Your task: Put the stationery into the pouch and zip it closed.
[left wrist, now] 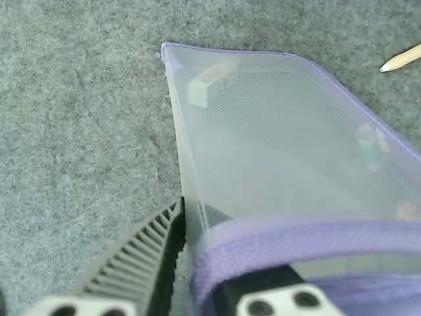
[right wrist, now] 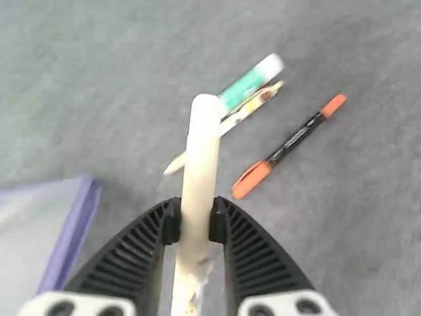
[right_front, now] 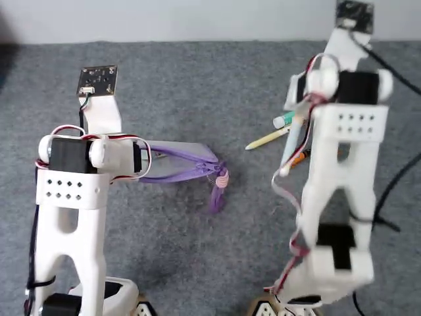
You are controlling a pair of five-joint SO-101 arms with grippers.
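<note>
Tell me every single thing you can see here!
pouch: one, see-through with purple zip edge, lying on the table.
small bits: at least two, whitish and teal, showing through the pouch; too blurred to name.
cream pen: one, cream, in the right gripper.
green stick: one, green with white cap, on the table.
pencil: one, pale yellow, beside the green stick.
orange pen: one, black with orange ends, near them.
table: one, grey fuzzy top.
left gripper: one, black fingers, shut on the pouch's edge.
right gripper: one, black fingers, shut on the cream pen.
</note>
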